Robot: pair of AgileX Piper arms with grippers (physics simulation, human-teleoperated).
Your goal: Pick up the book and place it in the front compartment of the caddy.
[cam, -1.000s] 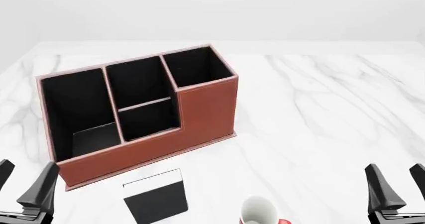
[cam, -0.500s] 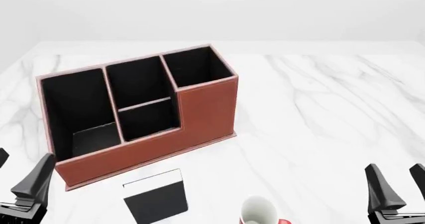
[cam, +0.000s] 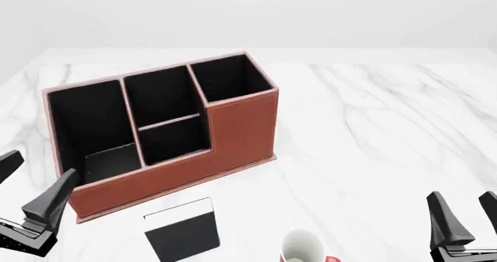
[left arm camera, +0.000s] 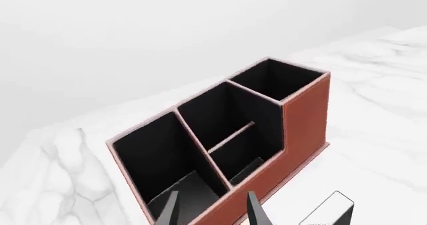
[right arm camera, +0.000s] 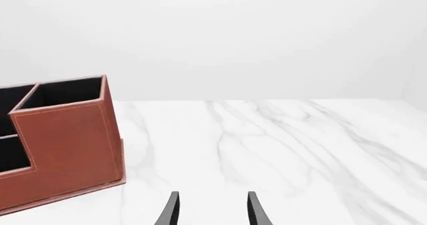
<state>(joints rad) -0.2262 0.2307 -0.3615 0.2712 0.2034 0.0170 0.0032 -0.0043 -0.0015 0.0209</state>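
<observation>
**Both grippers empty, book standing in front of the caddy**

White marble tabletop [cam: 373, 128] with grey veining is filling the scene, under a plain pale backdrop. On its left half the caddy [cam: 233, 131] is sitting at an angle, its reddish-brown walls edged in pale stitching and its four black compartments all showing bare interiors from the front camera. Its stepped front wall is facing the arms, with the taller section at the right end.

Just in front of that wall, on edge on the marble, the book [cam: 184, 232] is standing with its black cover facing the arms and a white strip of page edge along the top. It is near the caddy's base but not touching it. A corner of it is also showing in the left wrist camera. To its right, at the near edge of the picture, a white-and-red mug [cam: 303, 247] is standing, well apart from the caddy.

The left gripper [cam: 31, 183] is hovering near the caddy's left front corner, fingers spread apart and holding nothing. The right gripper [cam: 466, 215] is waiting low on the right over bare marble, well away from the book, its fingers likewise parted and empty.
</observation>
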